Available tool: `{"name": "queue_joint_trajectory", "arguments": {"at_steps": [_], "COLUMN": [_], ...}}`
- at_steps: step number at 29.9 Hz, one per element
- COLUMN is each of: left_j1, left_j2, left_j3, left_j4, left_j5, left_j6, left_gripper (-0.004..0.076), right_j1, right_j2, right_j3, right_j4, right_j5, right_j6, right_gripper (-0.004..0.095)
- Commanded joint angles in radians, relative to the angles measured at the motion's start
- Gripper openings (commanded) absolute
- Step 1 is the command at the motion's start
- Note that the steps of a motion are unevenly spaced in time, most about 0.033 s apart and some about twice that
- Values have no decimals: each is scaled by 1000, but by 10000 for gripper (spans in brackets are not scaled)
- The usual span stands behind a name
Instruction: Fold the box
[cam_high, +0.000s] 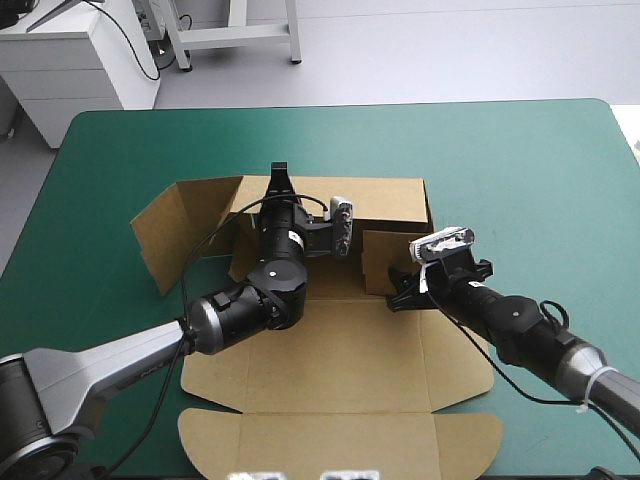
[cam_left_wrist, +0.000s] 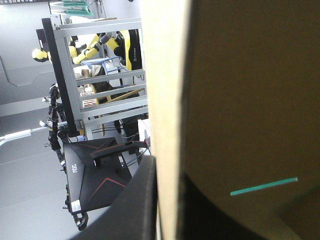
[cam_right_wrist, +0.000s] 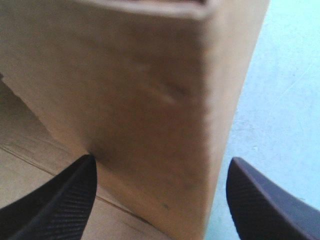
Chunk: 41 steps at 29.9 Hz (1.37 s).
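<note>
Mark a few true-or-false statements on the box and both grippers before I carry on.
1. The left gripper is shut on the far wall of the box. True.
2. The right gripper is shut. False: its fingers stand apart, with a raised side wall ahead of them.
3. The lid lies flat at the near side of the teal-green table. True.
4. The whole box lies flat. False: the far wall and the side wall stand up.
</note>
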<state>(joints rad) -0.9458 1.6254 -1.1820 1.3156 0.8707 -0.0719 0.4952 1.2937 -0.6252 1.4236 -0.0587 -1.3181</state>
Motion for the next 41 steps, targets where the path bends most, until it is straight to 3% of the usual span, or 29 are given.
{"name": "queue_joint_trajectory", "arguments": {"at_steps": [1,12,15,18,24,41], "left_j1": [-4,-4,-4,-4,-4,-2], "left_j2": [-29,-29,-29,-29,-29,-29], "left_j3": [-12,-12,-12,-12,-12,-12], "left_j4": [-16,-16,-16,-16,-16,-12], "left_j5": [14,12,11,11,8,-16], "left_j6": [-8,-4,-4,-4,-4,-13], "left_gripper": [-9,-9,-9,-9,-9,0], "right_j1": [-1,-1,-1,-1,-1,-1], "right_j2": [0,51,89,114,118,118], "right_j3": [-58,-134,-150,-167,-182,-182], "right_j4": [6,-32,-72,-76,-72,-54], "right_j5": [-90,-122,-120,-120,-163,-143], "right_j6": [-4,-4,-4,-4,12,61], "right_gripper": [657,653,604,477,-20,-20]}}
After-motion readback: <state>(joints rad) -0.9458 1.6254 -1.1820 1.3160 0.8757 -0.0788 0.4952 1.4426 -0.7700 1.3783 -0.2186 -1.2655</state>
